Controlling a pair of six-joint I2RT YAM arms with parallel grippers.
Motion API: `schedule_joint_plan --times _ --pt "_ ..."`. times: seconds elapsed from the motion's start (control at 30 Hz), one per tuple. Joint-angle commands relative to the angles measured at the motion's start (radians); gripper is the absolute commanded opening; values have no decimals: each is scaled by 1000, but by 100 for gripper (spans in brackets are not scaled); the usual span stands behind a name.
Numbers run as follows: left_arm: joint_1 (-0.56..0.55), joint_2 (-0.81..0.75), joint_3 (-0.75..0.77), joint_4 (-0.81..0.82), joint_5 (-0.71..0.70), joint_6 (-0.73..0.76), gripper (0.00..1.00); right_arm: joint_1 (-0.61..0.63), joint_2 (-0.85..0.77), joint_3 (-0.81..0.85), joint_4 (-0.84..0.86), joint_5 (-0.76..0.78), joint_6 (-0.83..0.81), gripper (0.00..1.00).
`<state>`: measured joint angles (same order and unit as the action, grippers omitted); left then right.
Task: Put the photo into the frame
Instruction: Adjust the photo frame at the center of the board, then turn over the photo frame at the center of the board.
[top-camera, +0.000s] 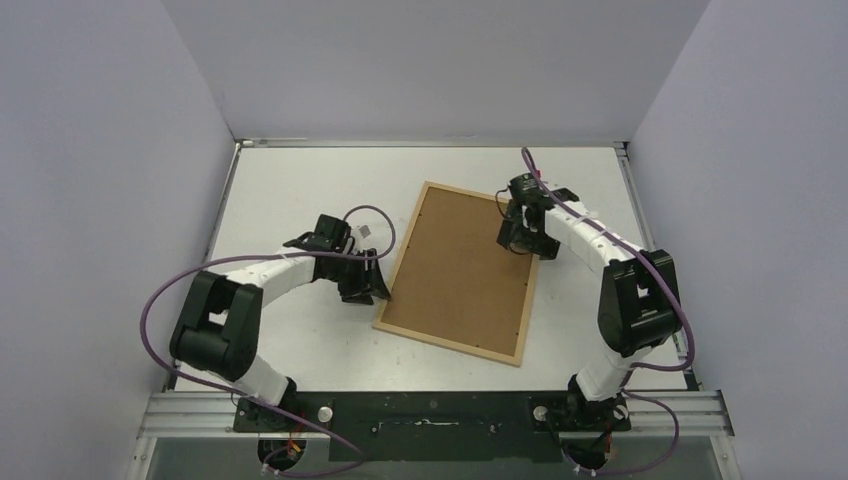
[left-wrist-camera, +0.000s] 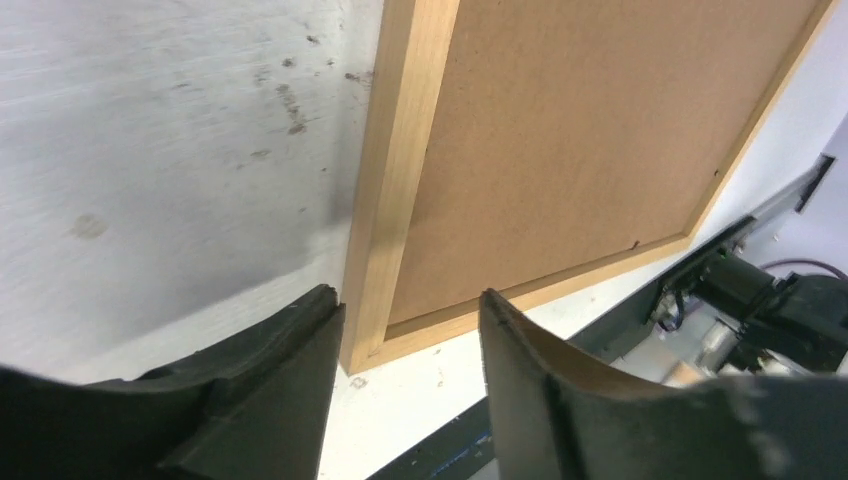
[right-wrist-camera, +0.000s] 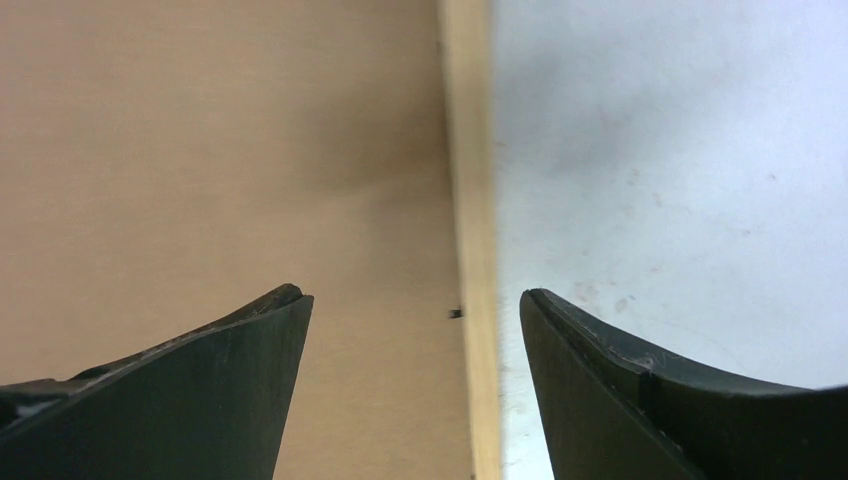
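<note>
Enclosure: pale lilac-grey walls (top-camera: 420, 60) on three sides of a white tabletop (top-camera: 300, 340), which is scuffed and speckled with dark marks in the left wrist view. A metal rail (top-camera: 700, 405) runs along the near edge and carries both arm bases.

Item 1, the frame (top-camera: 460, 270): thin light-wood rectangle, lying flat on the tabletop near the middle, back side up, plain brown board showing. It is turned so that its long sides run from far-right to near-left.

Item 2, left tool (left-wrist-camera: 410, 310): low over the frame's left long side, close to its near-left corner. Dark fingers (left-wrist-camera: 290, 370) parted at a moderate gap. The wood strip and the corner show through the gap. Nothing is clamped.

Item 3, right tool (right-wrist-camera: 415, 300): over the frame's right long side, toward the far end. Fingers spread wide, one above the brown board, the other above bare tabletop, with the wood strip between them. Nothing is held.

Item 4, purple cables (top-camera: 160, 290): looped along both arms.
</note>
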<state>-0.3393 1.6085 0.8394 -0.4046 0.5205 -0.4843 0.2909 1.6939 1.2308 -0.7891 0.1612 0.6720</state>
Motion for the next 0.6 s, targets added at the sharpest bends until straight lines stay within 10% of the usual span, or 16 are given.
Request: schedule_joint_plan --times 0.0,0.57 --pt "12 -180 -13 -42 -158 -37 56 168 25 179 -33 79 4 78" --pt "130 -474 -131 -25 -350 -227 62 567 567 769 -105 53 199 56"
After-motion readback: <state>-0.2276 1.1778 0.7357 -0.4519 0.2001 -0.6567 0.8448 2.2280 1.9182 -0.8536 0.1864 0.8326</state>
